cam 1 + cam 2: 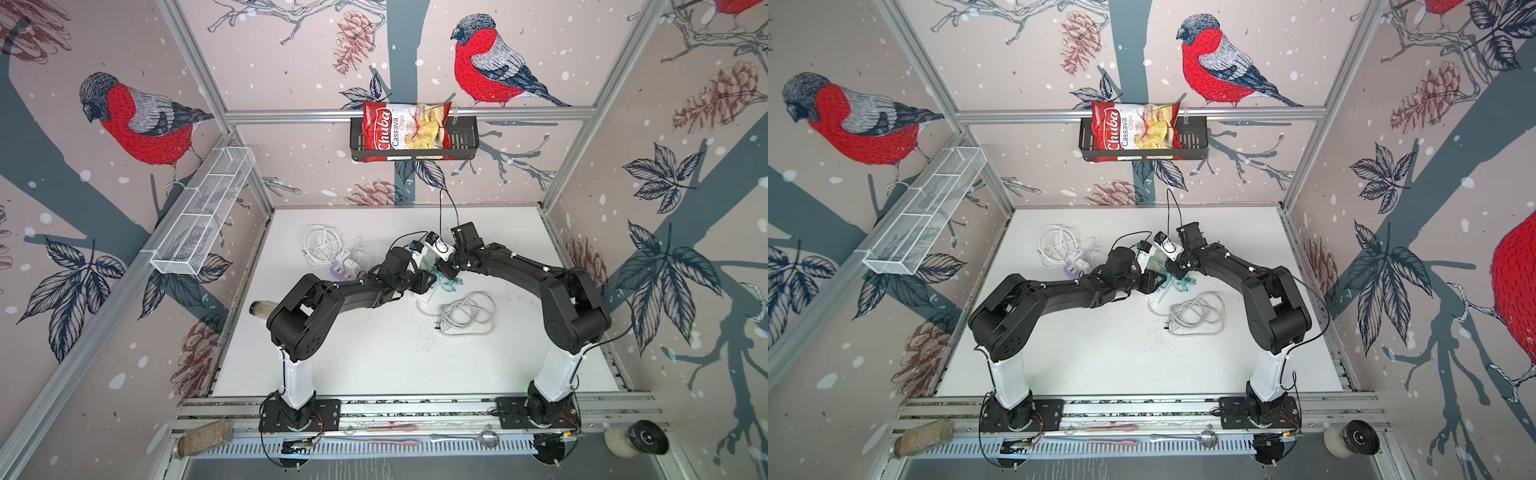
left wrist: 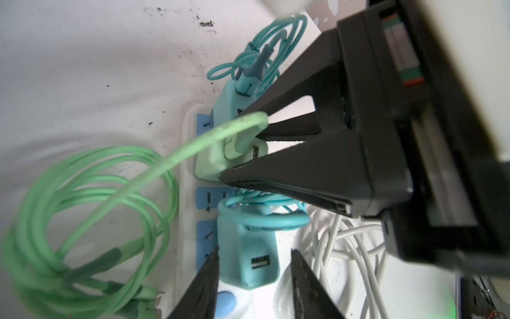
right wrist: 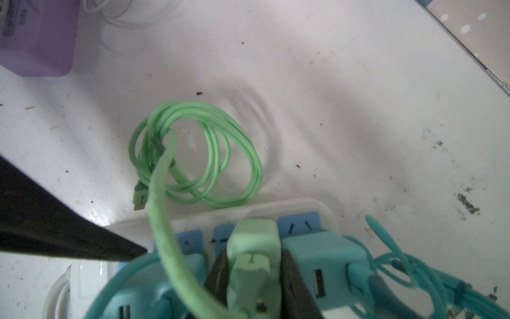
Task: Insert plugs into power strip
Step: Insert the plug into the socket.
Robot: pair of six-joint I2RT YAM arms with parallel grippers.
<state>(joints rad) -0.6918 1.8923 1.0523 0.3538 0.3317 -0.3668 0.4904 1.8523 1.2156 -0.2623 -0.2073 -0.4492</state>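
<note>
At the middle of the desk (image 1: 374,365), where both arms meet, the power strip (image 2: 188,193) is almost wholly hidden in both top views; only a white end pokes out from under them. The wrist views show it close up, though cut off at the frame edge.

Three plugs stand in a row on its blue socket faces. The mint green plug (image 3: 254,239) is the middle one. The right pincer (image 3: 252,258) is clamped on it, one black finger pressed to each flank. Whether its prongs are fully home cannot be made out, since the body covers them. Its mint cable (image 3: 198,163) arcs away to a coil lying on the desk just beside the strip.

A teal plug (image 2: 248,248) stands on one side of it, between the fingers of the left pincer (image 2: 254,250). Those fingers stand apart: one looks to touch the plug, while a sliver of white shows between the plug and the other. The second teal plug (image 2: 229,107) stands on the other side, half hidden behind the right pincer, its tangled teal cable blurred.

Well apart, toward the back left of the desk, white plugs (image 1: 352,264) and a lilac plug (image 1: 338,272) lie beside a white cable coil (image 1: 322,243). They are too small to count or tell apart cleanly. The long grey-white cord (image 1: 467,311) lies looped near the strip.
</note>
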